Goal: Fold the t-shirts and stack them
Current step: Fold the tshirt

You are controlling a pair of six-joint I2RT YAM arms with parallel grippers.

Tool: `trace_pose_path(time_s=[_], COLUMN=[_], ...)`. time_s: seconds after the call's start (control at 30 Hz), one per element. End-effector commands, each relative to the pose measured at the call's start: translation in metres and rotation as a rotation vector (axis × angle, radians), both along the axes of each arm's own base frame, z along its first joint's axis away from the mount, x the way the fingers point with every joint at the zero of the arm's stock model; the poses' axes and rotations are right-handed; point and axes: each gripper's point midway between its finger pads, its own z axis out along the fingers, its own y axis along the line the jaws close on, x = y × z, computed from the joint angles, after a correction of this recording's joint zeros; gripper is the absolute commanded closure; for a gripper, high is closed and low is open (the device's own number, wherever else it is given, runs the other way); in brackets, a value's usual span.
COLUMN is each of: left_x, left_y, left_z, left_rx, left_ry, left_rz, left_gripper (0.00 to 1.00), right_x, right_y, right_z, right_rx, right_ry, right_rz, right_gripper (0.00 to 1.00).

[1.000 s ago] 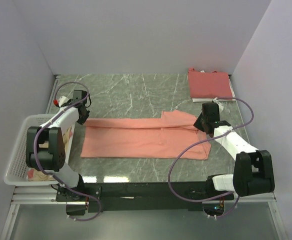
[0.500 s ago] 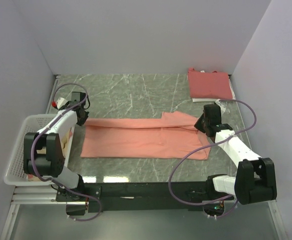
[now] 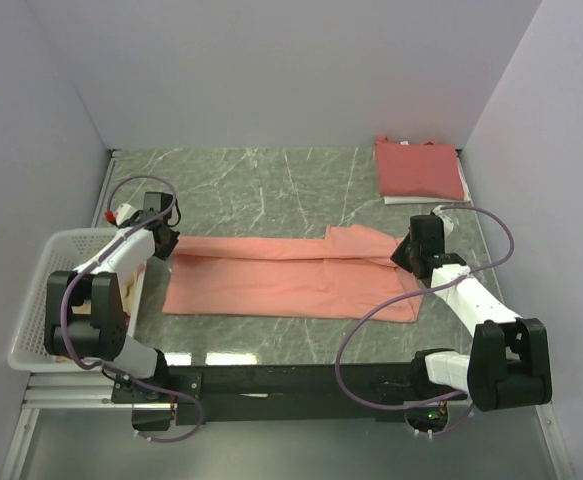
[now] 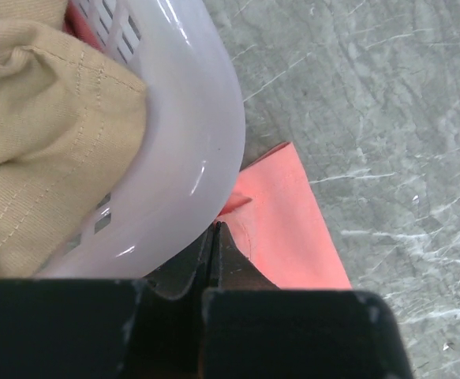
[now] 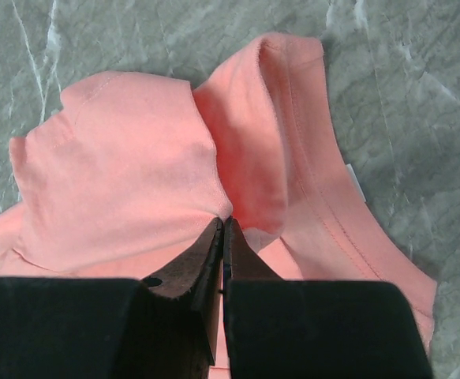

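A salmon t-shirt (image 3: 281, 282) lies folded lengthwise in a long band across the table. My left gripper (image 3: 167, 246) is shut on its far left corner, beside the basket; the left wrist view shows the jaws pressed together at the shirt's edge (image 4: 281, 229). My right gripper (image 3: 405, 254) is shut on a raised fold at the shirt's right end, near the sleeve and collar (image 5: 119, 158). A folded red t-shirt (image 3: 419, 168) lies at the back right corner.
A white plastic basket (image 3: 33, 318) stands on the table's left end with a tan cloth (image 4: 40, 134) in it; its rim (image 4: 194, 150) is right against my left gripper. Purple cables loop from both arms. Walls close in on three sides.
Both grippers have shifted slightly toward the near side, still holding the shirt's ends. The shirt has moved a little to the right.
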Motion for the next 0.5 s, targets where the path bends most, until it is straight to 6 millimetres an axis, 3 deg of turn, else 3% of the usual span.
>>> trace_pose_path(time_s=[0.0, 0.23, 0.3, 0.4, 0.47], left_x=[-0.008, -0.014, -0.018, -0.021, -0.022], left_y=[0.01, 0.01, 0.009, 0.008, 0.007], left_z=[0.004, 0.005, 0.002, 0.004, 0.01], left_rx=[0.034, 0.032, 0.026, 0.019, 0.016], left_ry=[-0.002, -0.011, -0.008, -0.024, -0.05], left_rz=[0.024, 0.023, 0.021, 0.012, 0.009], left_gripper=[0.99, 0.99, 0.96, 0.75, 0.67], right_x=[0.007, 0.002, 0.0, -0.002, 0.0], right_y=[-0.005, -0.004, -0.003, -0.002, -0.001], right_z=[0.006, 0.002, 0.002, 0.009, 0.023], right_rx=[-0.001, 0.015, 0.02, 0.024, 0.025], right_ry=[-0.046, -0.042, -0.043, -0.049, -0.08], right_rz=[-0.022, -0.017, -0.011, 0.004, 0.015], right_gripper=[0.96, 0.91, 0.85, 0.67, 0.52])
